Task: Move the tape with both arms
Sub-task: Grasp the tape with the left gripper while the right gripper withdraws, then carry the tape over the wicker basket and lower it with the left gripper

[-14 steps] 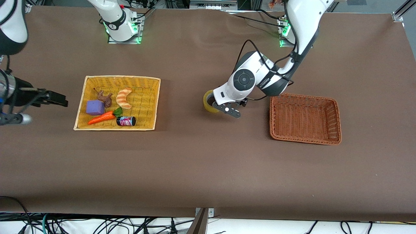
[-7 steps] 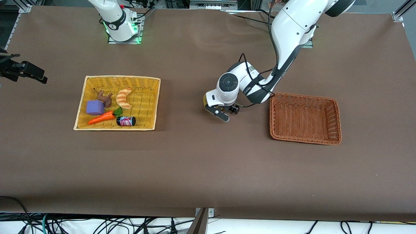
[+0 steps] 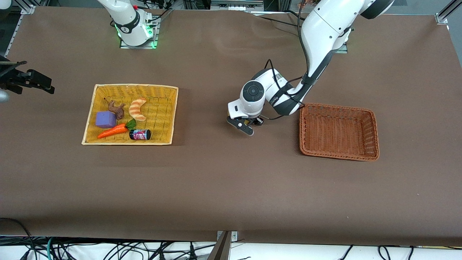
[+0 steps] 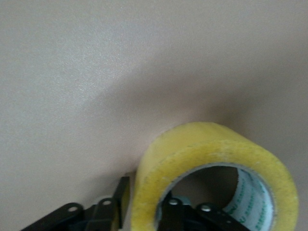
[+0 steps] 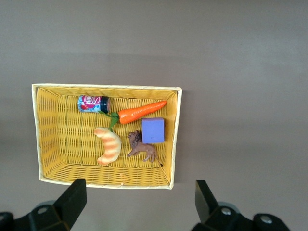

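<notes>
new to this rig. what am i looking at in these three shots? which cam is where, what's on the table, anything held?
Two white robot arms stand at a brown table. The front view comes from a high camera facing them; the other two come from cameras on each arm's wrist.

The left end effector is low over the table's middle. Its wrist view shows one finger inside the ring of yellow tape and one outside, gripping its wall. The tape is hidden in the front view.

The right end effector, at its own end of the table, waits open; its wrist view looks down on the yellow basket.

That basket holds a croissant toy, carrot, purple block, small can and brown animal figure. A brown basket lies beside the left end effector.
</notes>
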`<state>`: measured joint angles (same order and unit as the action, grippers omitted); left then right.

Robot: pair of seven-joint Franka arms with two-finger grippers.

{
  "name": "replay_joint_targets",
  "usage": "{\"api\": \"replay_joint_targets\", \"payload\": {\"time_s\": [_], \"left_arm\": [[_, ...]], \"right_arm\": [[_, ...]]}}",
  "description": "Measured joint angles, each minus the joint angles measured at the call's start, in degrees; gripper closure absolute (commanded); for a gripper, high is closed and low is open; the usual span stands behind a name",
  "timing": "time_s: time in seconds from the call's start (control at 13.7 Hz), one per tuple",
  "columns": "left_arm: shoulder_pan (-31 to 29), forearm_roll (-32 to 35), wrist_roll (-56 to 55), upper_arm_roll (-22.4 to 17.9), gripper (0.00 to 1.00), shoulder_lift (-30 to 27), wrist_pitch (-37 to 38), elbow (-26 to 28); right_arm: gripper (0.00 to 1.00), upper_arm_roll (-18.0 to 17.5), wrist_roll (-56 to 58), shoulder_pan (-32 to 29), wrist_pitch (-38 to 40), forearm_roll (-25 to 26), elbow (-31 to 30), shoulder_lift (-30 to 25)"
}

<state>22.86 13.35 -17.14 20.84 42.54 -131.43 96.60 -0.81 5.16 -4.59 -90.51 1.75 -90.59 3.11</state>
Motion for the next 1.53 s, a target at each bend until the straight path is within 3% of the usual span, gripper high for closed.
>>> {"api": "replay_joint_targets", "payload": {"time_s": [0.29,0.58,0.88,1.17,1.24,1.31,1.39,1.46,1.53], "left_arm": [[-0.3,0.0,0.0,-0.1,1.0,-0.8,2.5,-0.9],[-3.6,0.0,3.0,-0.4,1.0,-8.6,13.5,-3.3],[-12.2,0.0,16.9,-0.6,1.0,-14.4,24.0,-3.5],[-24.1,0.1,32.8,-1.3,1.0,-13.7,27.7,-3.4],[-27.8,0.1,37.2,-1.4,0.95,-12.9,27.8,-3.4],[-31.1,0.1,40.5,-1.5,0.84,-11.8,27.8,-3.3],[-33.7,0.1,42.6,-1.4,0.48,-10.6,27.7,-3.3],[-35.5,0.1,43.8,-1.4,0.02,-9.4,27.4,-3.3],[-36.4,0.1,44.2,-1.4,0.0,-8.3,26.7,-3.3]], "right_arm": [[0.0,0.4,0.0,-0.3,-0.1,-0.1,0.0,0.5],[0.0,0.4,0.0,-0.3,-0.2,-0.2,0.0,0.7],[0.0,0.4,0.0,-0.3,-0.2,-0.2,0.1,0.7],[0.0,0.3,0.0,-0.3,-0.2,-0.3,0.1,0.8],[0.0,0.3,0.0,-0.3,-0.2,-0.3,0.1,0.8],[0.0,0.3,0.0,-0.3,-0.2,-0.3,0.1,0.8],[0.0,0.3,0.0,-0.3,-0.2,-0.3,0.1,0.9],[0.0,0.3,0.0,-0.3,-0.2,-0.3,0.1,1.0],[0.0,0.3,0.0,-0.3,-0.2,-0.3,0.1,1.0]]}}
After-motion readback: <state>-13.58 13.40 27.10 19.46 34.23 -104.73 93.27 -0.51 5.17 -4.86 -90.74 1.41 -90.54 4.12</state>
